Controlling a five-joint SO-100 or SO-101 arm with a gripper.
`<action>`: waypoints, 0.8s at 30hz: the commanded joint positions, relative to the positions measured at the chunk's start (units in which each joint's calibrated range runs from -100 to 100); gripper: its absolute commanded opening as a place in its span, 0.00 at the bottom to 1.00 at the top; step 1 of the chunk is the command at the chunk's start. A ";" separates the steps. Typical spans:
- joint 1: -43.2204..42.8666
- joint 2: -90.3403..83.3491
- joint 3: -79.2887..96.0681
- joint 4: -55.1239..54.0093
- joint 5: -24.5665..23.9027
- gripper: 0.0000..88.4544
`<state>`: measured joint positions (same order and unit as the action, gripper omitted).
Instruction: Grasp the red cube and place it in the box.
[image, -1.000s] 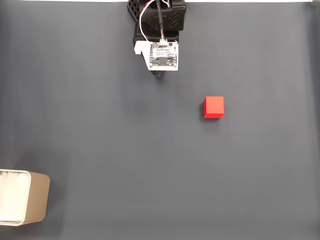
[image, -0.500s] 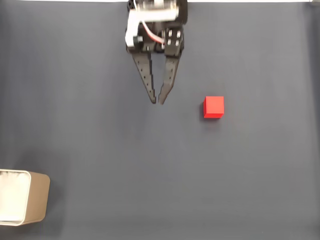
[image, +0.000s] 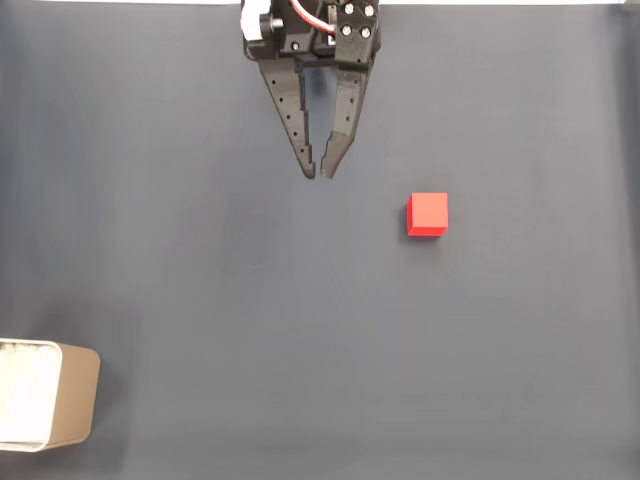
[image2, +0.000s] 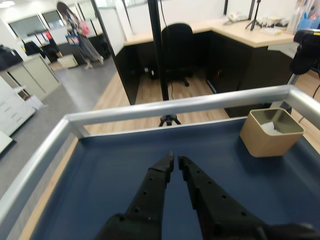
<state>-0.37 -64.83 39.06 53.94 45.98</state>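
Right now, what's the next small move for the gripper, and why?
Probably swing toward the red cube and open wider. In the fixed view the gripper sits up and left of the cube, well apart from it, holding nothing, and its tips look nearly together, likely too narrow to straddle the cube.

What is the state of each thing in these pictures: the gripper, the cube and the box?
gripper: nearly shut, only a thin gap at the tips, holding nothing.
red cube: lying flat on the dark mat, apart from the gripper, not grasped.
box: upright at the mat's edge, open at the top; the cube is not in it.
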 joint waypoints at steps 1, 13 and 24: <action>-0.55 4.34 -7.49 7.29 1.07 0.00; -2.19 14.40 -15.52 23.36 2.88 0.00; -6.38 16.56 -14.42 25.24 3.47 0.00</action>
<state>-5.04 -48.42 25.68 78.92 48.82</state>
